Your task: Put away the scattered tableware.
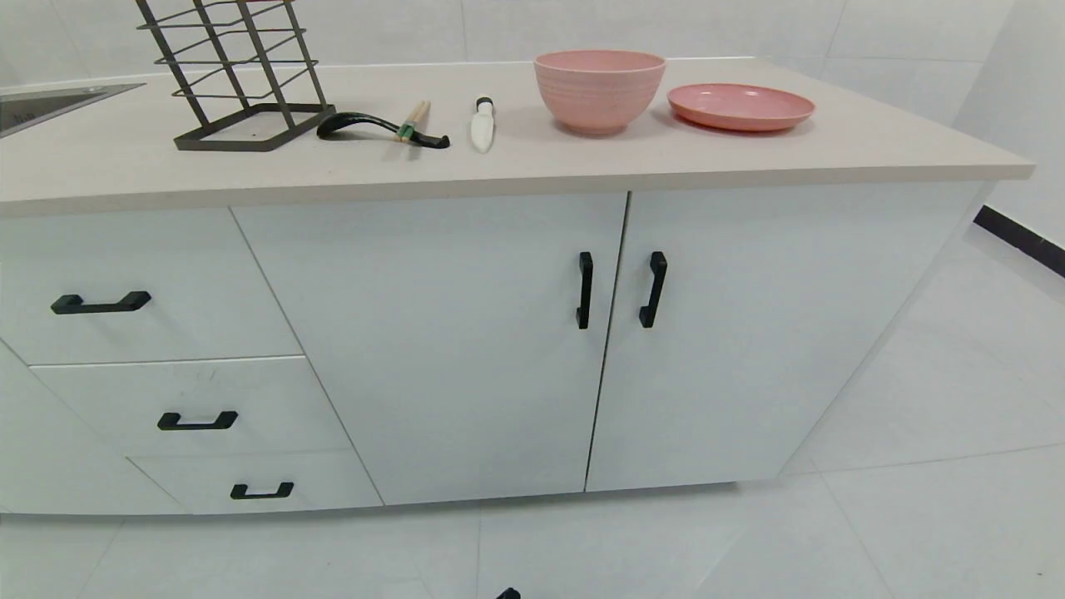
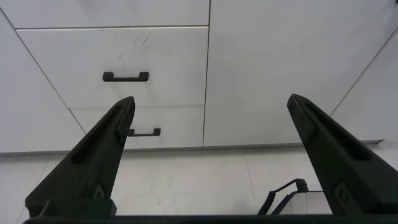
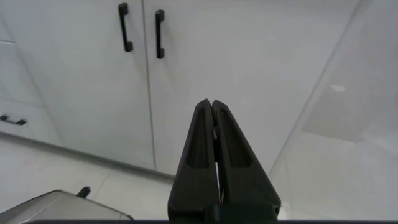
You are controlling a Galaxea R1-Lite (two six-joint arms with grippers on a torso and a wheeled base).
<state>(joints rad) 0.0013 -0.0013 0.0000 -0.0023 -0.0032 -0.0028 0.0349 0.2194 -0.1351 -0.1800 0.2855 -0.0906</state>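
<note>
1. A long pale counter [image 1: 749, 158] carries all the scattered tableware, none of it put away yet.
2. Below it are two white cupboard doors [image 1: 433, 341] with black handles, and three drawers [image 1: 150, 283] on the left.
3. A dark wire rack [image 1: 241, 75] stands on the counter's left part, beside a sink [image 1: 50, 104].
4. A pink bowl [image 1: 599, 90] stands upright right of centre. Its smooth, rounded wall could slip from a grip on the rim.
5. A pink plate [image 1: 740, 106] lies flat just beside the bowl. A finger may fail to get under its low rim and push it towards the counter's edge.
6. The left pincer [image 2: 211, 102] is spread wide and empty, low, facing the drawers. The right pincer [image 3: 212, 106] is closed on nothing, low before the doors. Raising either arm close in could strike the counter's overhang.
7. A black spoon [image 1: 374, 129] lies next to the rack.
8. A white utensil [image 1: 482, 125] with a black end lies between spoon and bowl.
9. Chopsticks [image 1: 413, 121] rest across the spoon's handle, so lifting one would likely drag the other.
</note>
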